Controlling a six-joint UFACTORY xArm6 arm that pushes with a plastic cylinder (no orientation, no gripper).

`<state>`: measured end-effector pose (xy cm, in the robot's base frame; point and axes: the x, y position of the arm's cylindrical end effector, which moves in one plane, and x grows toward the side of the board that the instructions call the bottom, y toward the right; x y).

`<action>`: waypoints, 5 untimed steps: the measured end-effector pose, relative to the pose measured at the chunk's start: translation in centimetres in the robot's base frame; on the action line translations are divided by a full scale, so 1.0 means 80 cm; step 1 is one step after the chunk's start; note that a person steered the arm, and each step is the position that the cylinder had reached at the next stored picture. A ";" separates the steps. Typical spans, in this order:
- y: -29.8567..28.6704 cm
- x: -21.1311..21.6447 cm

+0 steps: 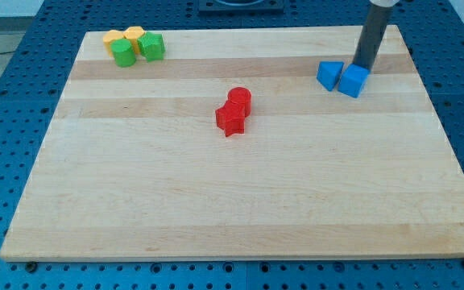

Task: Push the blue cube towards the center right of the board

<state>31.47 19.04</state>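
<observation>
Two blue blocks lie at the upper right of the wooden board (240,201). The blue cube (354,80) is the right one; a second blue block (329,75) touches its left side. My tip (363,68) is just behind the blue cube, at its upper right corner, touching or nearly touching it. The dark rod rises from there out of the view's top.
A red cylinder (239,101) and a red star-like block (230,120) sit together near the board's centre. Two yellow blocks (125,37) and two green blocks (138,50) are bunched at the upper left corner. Blue pegboard surrounds the board.
</observation>
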 end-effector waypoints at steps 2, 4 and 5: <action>-0.019 0.001; -0.001 0.044; -0.015 0.047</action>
<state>35.21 17.86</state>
